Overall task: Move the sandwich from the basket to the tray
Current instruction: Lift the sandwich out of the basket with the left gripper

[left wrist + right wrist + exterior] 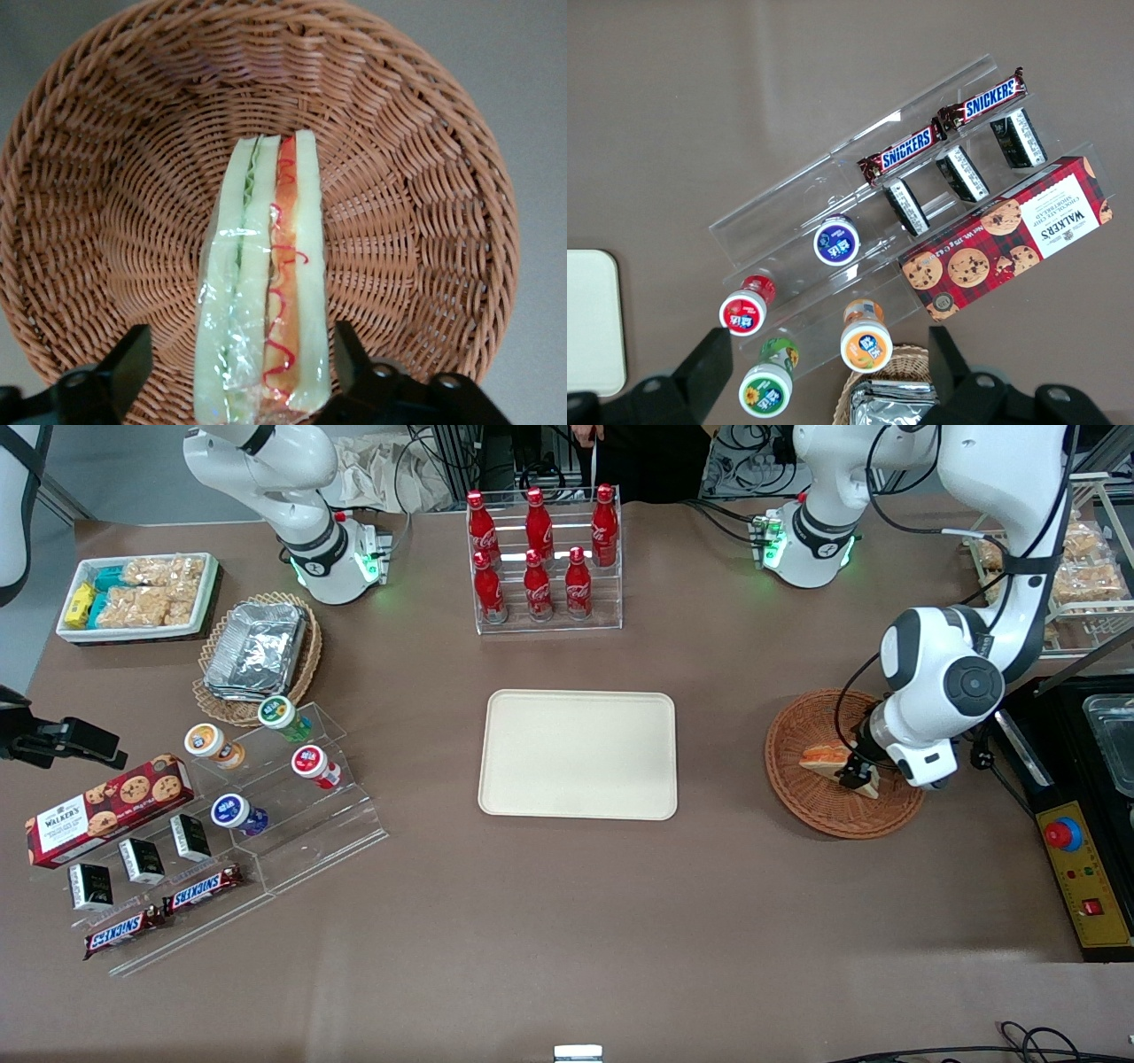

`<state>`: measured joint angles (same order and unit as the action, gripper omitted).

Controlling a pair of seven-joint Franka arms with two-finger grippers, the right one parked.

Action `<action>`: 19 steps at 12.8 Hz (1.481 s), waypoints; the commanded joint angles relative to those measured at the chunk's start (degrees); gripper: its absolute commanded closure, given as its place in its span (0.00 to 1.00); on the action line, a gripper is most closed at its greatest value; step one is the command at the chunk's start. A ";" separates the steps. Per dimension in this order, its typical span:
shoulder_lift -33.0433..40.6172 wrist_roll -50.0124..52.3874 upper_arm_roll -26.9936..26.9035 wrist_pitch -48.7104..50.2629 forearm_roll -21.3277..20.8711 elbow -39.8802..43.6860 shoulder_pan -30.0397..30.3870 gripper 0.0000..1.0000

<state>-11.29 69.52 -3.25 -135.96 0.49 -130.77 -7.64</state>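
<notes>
Wrist view: your claw [239, 372] sits spread, fingers straddling the sandwich [261, 292] in the basket [425, 177], lined up to pinch it; tray [578, 754] waits.

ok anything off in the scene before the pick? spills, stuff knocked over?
Nothing stands out. The sandwich sits wrapped and intact in the basket, the open gripper straddles it, and the tray lies flat. No spill shows on the table.

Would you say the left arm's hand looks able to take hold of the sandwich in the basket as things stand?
Probably yes: the hand hangs open over the basket, a finger on each side of the sandwich, nothing between them.
</notes>
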 commanded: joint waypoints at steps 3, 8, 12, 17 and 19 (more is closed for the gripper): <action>1.27 2.90 -0.18 -0.27 -0.57 0.25 -1.42 0.97; 4.09 1.85 1.91 21.56 -3.91 13.13 -1.68 0.99; 3.65 -5.34 3.77 36.60 -3.74 27.72 -1.68 0.98; 3.65 -20.54 11.05 46.31 -3.56 39.45 -1.77 0.98; 3.12 -26.34 16.05 46.31 -3.65 39.36 -1.77 0.98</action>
<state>-6.57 48.26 8.82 -91.06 -2.54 -93.01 -9.55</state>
